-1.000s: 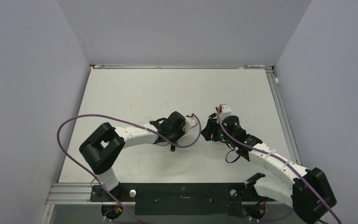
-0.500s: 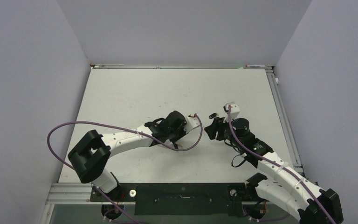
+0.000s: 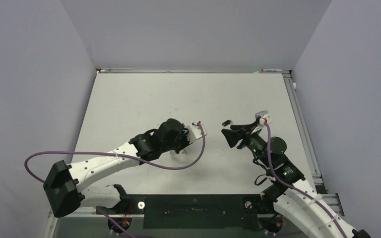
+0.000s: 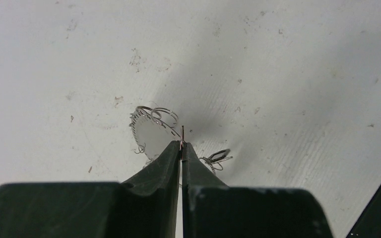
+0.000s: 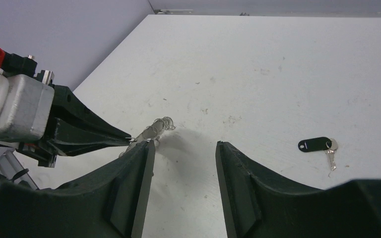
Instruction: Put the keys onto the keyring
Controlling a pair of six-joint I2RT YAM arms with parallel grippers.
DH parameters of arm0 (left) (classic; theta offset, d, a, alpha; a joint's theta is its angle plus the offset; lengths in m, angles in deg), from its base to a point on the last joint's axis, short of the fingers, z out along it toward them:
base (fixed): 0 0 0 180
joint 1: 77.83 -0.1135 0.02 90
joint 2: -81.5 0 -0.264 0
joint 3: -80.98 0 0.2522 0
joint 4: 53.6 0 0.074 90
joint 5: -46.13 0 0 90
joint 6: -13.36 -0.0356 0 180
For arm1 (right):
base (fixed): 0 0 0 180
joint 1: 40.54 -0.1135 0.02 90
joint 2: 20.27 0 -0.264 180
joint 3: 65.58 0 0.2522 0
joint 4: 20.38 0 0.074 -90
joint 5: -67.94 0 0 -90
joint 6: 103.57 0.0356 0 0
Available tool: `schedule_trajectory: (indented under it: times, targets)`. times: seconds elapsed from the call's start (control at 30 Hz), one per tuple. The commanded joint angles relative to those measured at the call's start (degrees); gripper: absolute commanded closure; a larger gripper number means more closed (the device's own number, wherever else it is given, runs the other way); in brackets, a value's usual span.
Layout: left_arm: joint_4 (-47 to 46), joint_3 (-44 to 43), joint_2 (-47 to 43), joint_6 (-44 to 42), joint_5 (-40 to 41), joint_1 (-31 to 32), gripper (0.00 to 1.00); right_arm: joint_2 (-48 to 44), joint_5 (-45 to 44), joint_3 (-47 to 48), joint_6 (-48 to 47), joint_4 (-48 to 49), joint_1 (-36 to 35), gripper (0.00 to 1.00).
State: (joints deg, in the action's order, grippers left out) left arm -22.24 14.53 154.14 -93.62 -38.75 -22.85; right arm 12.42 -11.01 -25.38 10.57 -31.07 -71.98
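- Left wrist view is showing my left gripper (image 4: pixel 181 145) pinching the keyring (image 4: pixel 151 124) by its thin rim, near the middle of the worktop (image 4: pixel 287 54)
- Beside it, my right gripper (image 5: pixel 183 146) is standing open, empty
- I'm judging the key (image 5: pixel 317 145), lying well apart, to be light and slippery; its black tag is looking the best hold

White arm links (image 3: pixel 99 164), black joints, tapered black jaws, purple cables (image 3: pixel 176 168), silver wrist block (image 5: pixel 15 106)

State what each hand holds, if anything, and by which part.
Left hand: the keyring, pinched by its thin rim. Right hand: open, nothing held.
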Motion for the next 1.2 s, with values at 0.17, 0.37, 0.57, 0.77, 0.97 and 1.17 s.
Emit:
schedule_trajectory:
  times: [0.17,0.37,0.57,0.77,0.97,1.17]
  targets:
    - [-1.7,2.7,-11.4,0.9,-5.1,0.0,1.00,-2.4,6.5,-1.6,-2.0,11.9,-0.1,0.50]
    - [-2.9,4.0,-16.0,0.9,-12.2,0.0,1.00,-1.7,14.2,-1.3,-3.8,14.6,-0.2,0.50]
    - [-4.4,5.1,-19.7,0.9,-18.9,0.0,1.00,0.0,24.1,0.5,-4.4,17.0,-1.3,0.52]
    - [-5.5,6.0,-22.1,1.1,-23.1,0.0,1.00,5.9,33.3,4.0,-5.9,17.7,-3.0,0.54]
    - [-5.6,6.2,-22.9,1.2,-26.1,-0.1,1.00,9.9,33.4,9.0,-13.2,11.8,-9.5,0.55]
    - [-6.0,6.6,-23.5,1.2,-27.7,0.0,1.00,14.2,25.4,14.3,-23.5,2.6,-20.4,0.59]
